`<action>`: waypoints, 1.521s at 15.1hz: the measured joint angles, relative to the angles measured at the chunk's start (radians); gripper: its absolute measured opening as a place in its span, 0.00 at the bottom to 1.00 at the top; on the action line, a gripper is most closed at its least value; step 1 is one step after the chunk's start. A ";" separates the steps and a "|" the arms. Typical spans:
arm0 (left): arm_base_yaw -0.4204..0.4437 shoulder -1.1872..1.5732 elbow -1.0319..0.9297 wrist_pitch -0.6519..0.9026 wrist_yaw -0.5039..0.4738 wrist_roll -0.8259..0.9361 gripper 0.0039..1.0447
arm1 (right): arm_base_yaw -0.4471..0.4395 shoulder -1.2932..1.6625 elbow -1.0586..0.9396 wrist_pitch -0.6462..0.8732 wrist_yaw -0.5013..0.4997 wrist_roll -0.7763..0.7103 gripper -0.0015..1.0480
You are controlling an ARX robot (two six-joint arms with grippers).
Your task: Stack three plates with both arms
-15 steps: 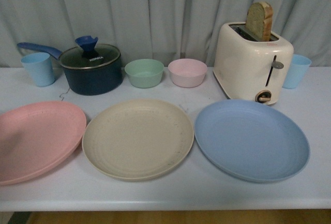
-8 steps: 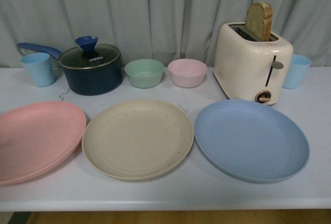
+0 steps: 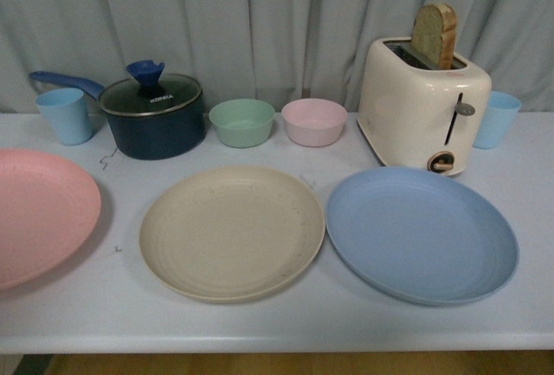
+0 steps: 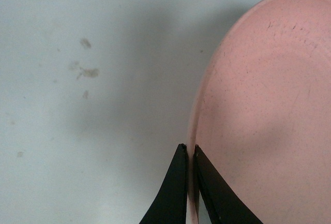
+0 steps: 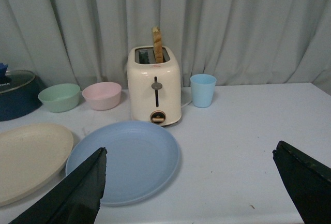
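Three equal round plates are on the white table. The pink plate (image 3: 39, 212) is at the far left, partly cut off by the frame edge and tilted up off the table. The beige plate (image 3: 232, 231) lies in the middle and the blue plate (image 3: 421, 233) on the right. My left gripper (image 4: 187, 150) is shut on the pink plate's rim (image 4: 192, 131), one jaw on each side of it; it is out of the front view. My right gripper (image 5: 189, 154) is wide open and empty, pointing level across the table toward the toaster.
At the back stand a light blue cup (image 3: 65, 115), a dark lidded pot (image 3: 152, 115), a green bowl (image 3: 241, 122), a pink bowl (image 3: 313, 121), a cream toaster (image 3: 421, 113) holding bread, and another blue cup (image 3: 496, 119). The table's front edge (image 3: 277, 340) is near.
The pink plate has moved left and lifted, opening a gap beside the beige plate. The beige and blue plates have not moved.
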 joint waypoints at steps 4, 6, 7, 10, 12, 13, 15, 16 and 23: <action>-0.113 -0.187 -0.050 -0.060 -0.018 -0.101 0.02 | 0.000 0.000 0.000 0.000 0.000 0.000 0.94; -0.226 -0.250 -0.073 -0.058 -0.039 -0.158 0.02 | 0.000 0.000 0.000 0.000 0.000 0.000 0.94; -0.291 -0.266 -0.082 -0.055 -0.051 -0.183 0.02 | 0.000 0.000 0.000 0.000 0.000 0.000 0.94; -0.507 -0.241 -0.085 -0.044 -0.106 -0.222 0.02 | 0.000 0.000 0.000 0.000 0.000 0.000 0.94; -0.585 -0.195 -0.079 -0.039 -0.122 -0.234 0.02 | 0.000 0.000 0.000 0.000 0.000 0.000 0.94; -0.608 -0.169 -0.069 -0.033 -0.137 -0.237 0.02 | 0.000 0.000 0.000 0.000 0.000 0.000 0.94; -0.632 -0.118 -0.046 -0.025 -0.150 -0.251 0.02 | 0.000 0.000 0.000 0.000 0.000 0.000 0.94; -0.636 -0.094 -0.033 -0.020 -0.153 -0.253 0.02 | 0.000 0.000 0.000 0.000 0.000 0.000 0.94; -0.629 0.023 0.027 0.007 -0.147 -0.262 0.02 | 0.000 0.000 0.000 0.000 0.000 0.000 0.94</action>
